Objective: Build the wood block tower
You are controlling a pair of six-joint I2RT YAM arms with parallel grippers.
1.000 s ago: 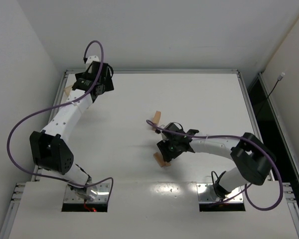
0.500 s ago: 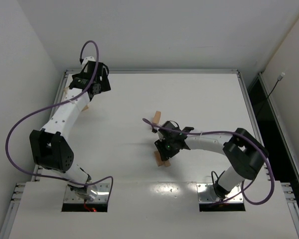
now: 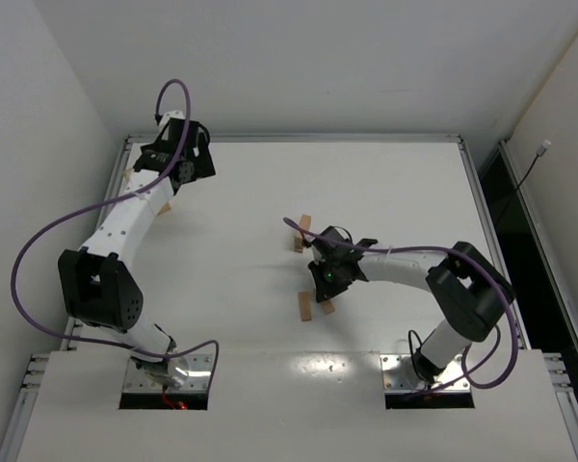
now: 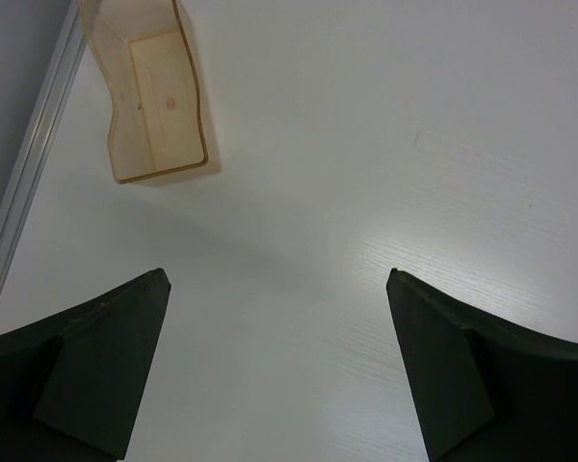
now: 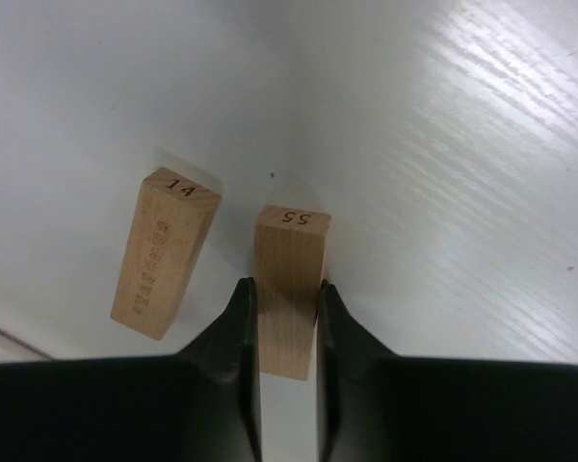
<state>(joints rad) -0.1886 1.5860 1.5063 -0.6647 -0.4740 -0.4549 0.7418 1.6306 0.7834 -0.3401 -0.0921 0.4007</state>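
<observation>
**Right claw pinched a wood block near mid-table**

The right gripper (image 5: 286, 286) pinched the block marked 55 (image 5: 291, 245) by its long sides, low over the white table (image 5: 462, 144). Just left, not touching, lay the pale tan block marked 14 (image 5: 166, 252). Only the overhead view showed a third block (image 3: 301, 234) farther off. At the far-left corner, the left gripper (image 4: 277, 289) hung spread wide near an amber box (image 4: 159, 96).

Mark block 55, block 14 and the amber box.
block 55 (image 5: 289, 265), right wrist view, long wooden face.
block 14 (image 5: 164, 258), right wrist view, printed long face.
amber box (image 4: 164, 96), left wrist view, inner floor.
</observation>
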